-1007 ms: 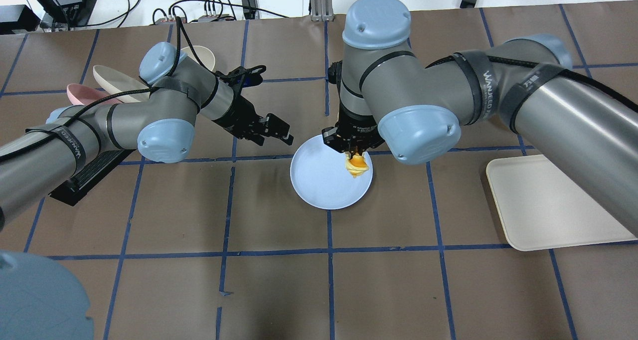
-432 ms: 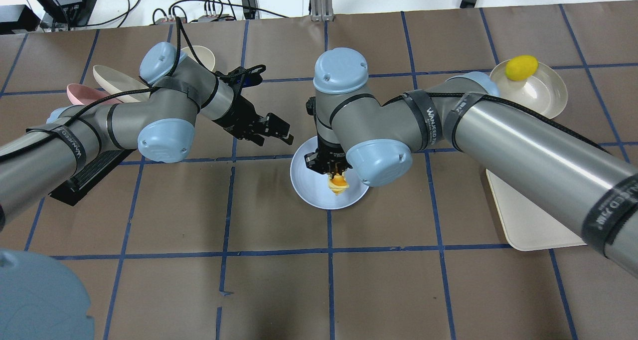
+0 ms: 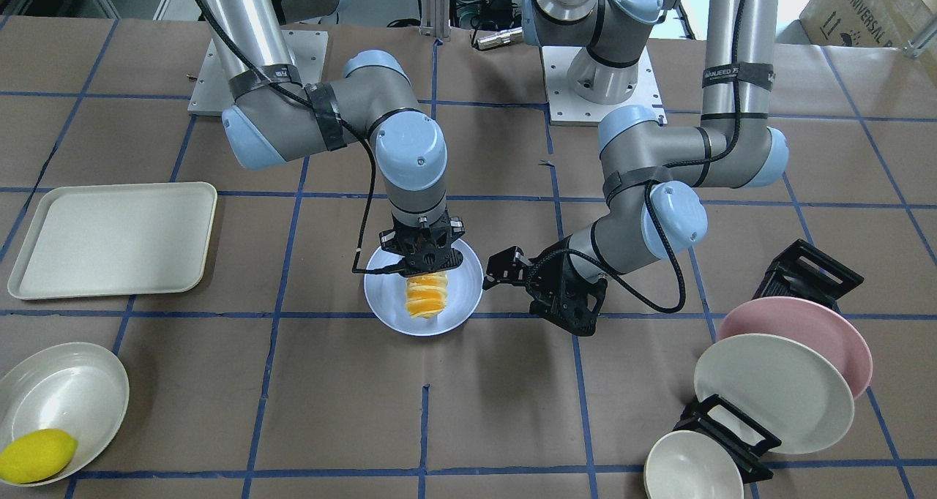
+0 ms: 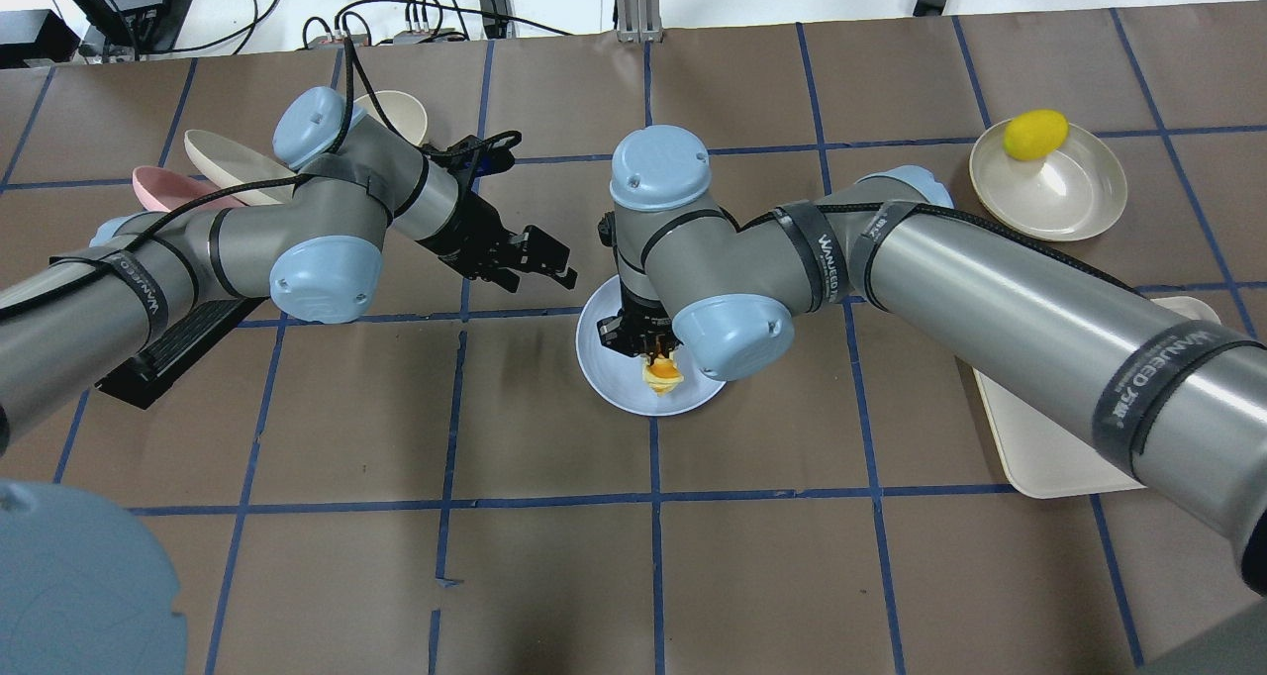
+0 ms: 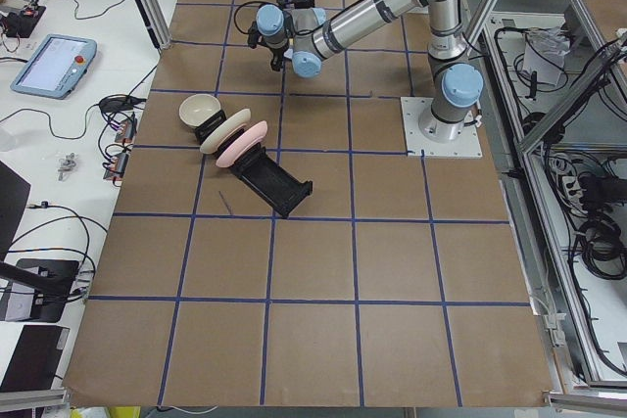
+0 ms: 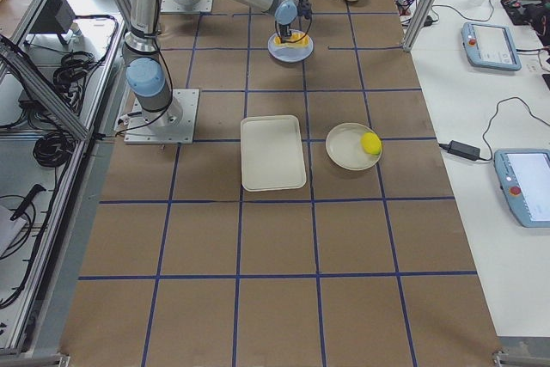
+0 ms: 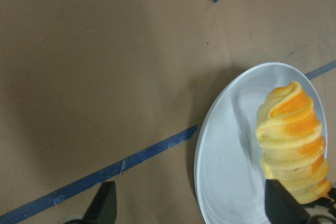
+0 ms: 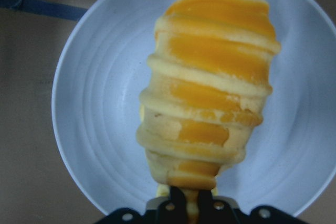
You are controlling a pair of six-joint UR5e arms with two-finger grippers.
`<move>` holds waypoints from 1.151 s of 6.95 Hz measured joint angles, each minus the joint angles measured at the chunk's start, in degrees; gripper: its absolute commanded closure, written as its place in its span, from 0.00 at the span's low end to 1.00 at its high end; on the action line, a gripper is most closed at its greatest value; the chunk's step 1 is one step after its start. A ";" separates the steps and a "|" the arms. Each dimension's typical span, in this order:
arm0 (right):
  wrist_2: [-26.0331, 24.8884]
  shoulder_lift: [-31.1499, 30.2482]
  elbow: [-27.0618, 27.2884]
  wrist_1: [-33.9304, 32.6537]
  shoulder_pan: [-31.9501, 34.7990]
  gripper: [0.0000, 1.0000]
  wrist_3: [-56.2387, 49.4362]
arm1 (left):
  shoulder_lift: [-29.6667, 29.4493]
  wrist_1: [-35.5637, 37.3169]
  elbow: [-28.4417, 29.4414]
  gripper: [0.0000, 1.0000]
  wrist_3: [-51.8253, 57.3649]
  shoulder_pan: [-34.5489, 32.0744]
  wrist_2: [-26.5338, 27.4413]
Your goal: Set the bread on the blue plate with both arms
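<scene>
Right hand points straight down in the front-facing view, clamped on 1 end of the bread, which hangs over the middle of the blue plate. The left hand hovers near the plate's rim, holding nothing. From overhead, only the bread's tip shows beneath the right wrist, inside the plate. In the left wrist view, 2 fingers stand wide apart over bare tabletop, with plate and bread at the side. In the right wrist view, the jaws pinch the bread's narrow end; whether it touches the plate cannot be told.
</scene>
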 measured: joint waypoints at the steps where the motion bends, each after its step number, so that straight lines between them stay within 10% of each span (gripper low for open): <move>1: -0.06 0.15 -0.01 -0.07 0.01 0.13 0.00 | -0.06 0.00 0.03 0.00 0.00 0.04 0.00; 2: -0.19 0.19 -0.04 -0.10 0.03 0.01 0.00 | -0.13 0.04 0.08 0.00 0.00 0.06 0.01; 8: -0.40 -1.64 -2.83 1.64 -0.70 0.00 -0.10 | -0.22 0.06 0.09 0.00 -0.08 0.08 -0.08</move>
